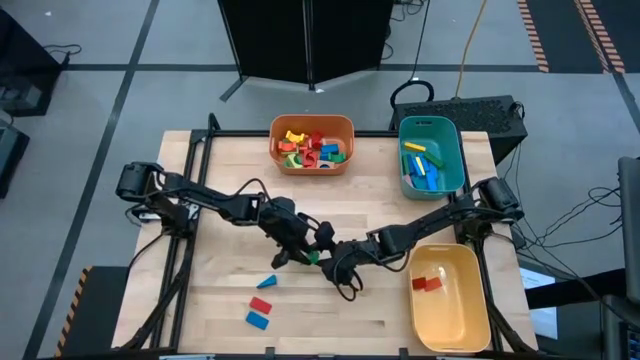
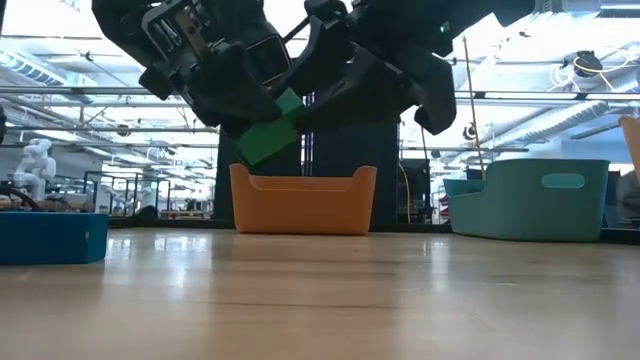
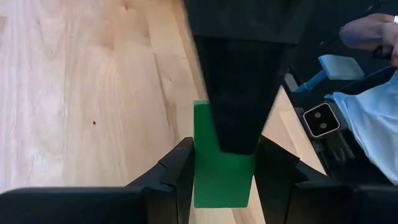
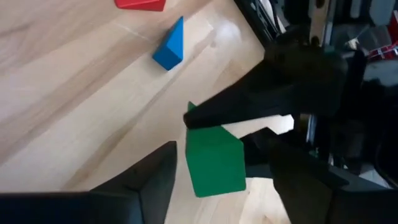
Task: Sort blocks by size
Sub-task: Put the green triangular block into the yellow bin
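Worktop, pale wood.
Yellow bin, holding two red blocks.
Teal bin, blue and green blocks inside.
Orange bin, mixed coloured blocks.
Left gripper, raised mid-worktop, fingers pinching a green block (held clear of the wood).
Right gripper, just beside it, fingers spread on either side of the same block.
Loose on the worktop: a blue wedge, one red block and one blue block.
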